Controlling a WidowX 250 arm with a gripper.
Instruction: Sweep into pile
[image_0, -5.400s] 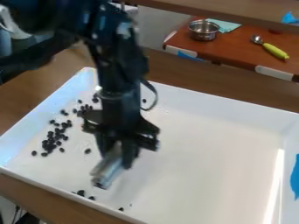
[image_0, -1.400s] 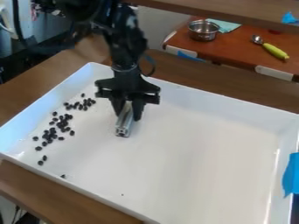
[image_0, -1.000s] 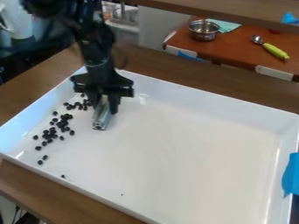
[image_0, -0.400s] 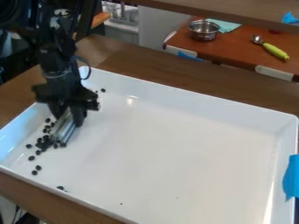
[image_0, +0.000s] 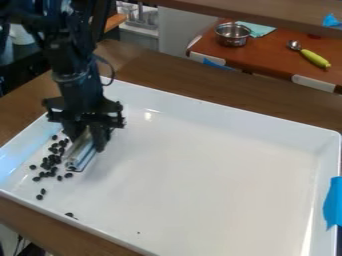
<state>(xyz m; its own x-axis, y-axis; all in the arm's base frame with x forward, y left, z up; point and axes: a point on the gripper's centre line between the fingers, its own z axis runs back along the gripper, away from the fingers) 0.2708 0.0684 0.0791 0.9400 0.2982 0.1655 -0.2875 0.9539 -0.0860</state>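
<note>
The black gripper (image_0: 87, 137) is hanging low over the left part of the white tray (image_0: 254, 114), on the arm (image_0: 70, 60) that is entering the view at its upper left. Its fingers are clamping a silvery metal bar (image_0: 80, 156), which is slanting down toward the view's lower left. Small dark beans (image_0: 48, 163) are lying in the tray at the view's left, most of them gathering in a loose, uneven cluster just beside the bar (a rather straggly sort of pile). Two beans are sitting a little apart, below the cluster in the view, and another is resting near the tray's lower-left edge. The tray is standing on a brown wooden table (image_0: 143, 72), and a piece of blue tape (image_0: 332, 202) is clinging to its right side. Beyond, on a reddish-brown tabletop (image_0: 270, 56), a shiny metal pot (image_0: 232, 36) is standing next to a pale teal cloth (image_0: 260, 30), while a scoop (image_0: 314, 57) with a yellow-green handle is lying to the right of them.
</note>
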